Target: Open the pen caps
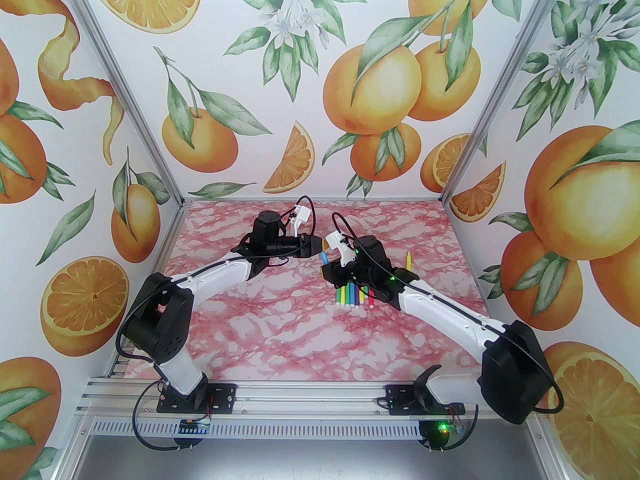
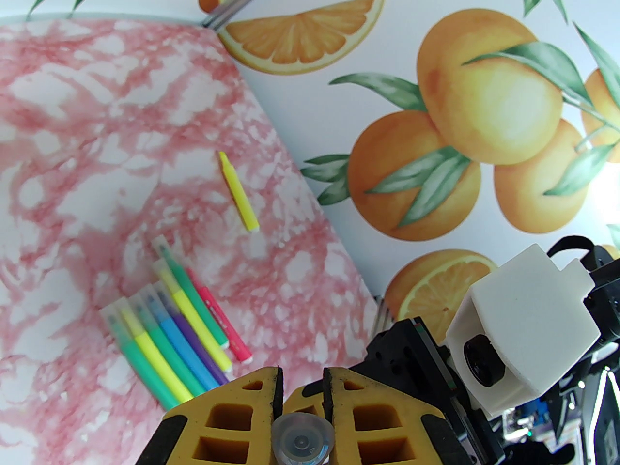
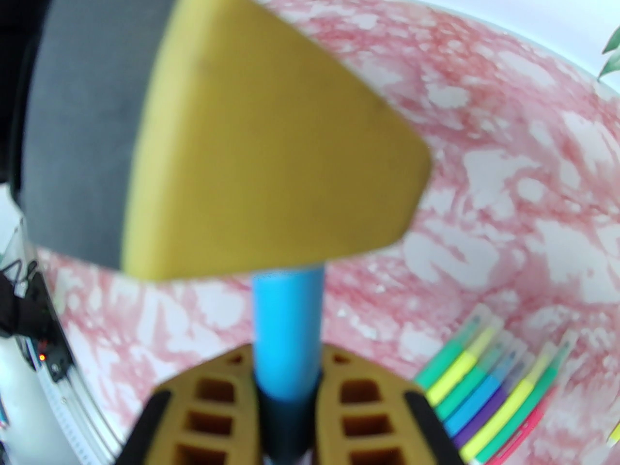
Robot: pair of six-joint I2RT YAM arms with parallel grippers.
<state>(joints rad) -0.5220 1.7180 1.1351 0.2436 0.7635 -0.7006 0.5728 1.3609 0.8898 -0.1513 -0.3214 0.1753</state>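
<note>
A blue pen (image 3: 289, 327) is held in the air between both grippers, over the middle of the table. My right gripper (image 3: 288, 356) is shut on its barrel from below. My left gripper (image 2: 302, 376) is shut on the pen's upper end, where a clear round cap end (image 2: 302, 441) sits between the jaws. In the top view the blue pen (image 1: 325, 258) bridges the left gripper (image 1: 314, 246) and the right gripper (image 1: 327, 268). The left finger (image 3: 271, 138) hides the rest of the cap. Several capped pens (image 2: 179, 327) lie side by side on the table.
A short yellow tapered piece (image 2: 237, 192) lies alone beyond the pen bunch (image 1: 355, 295), towards the right wall, and is seen from above as a yellow piece (image 1: 409, 260). The pink marbled table (image 1: 280, 338) is walled on three sides by orange-print panels.
</note>
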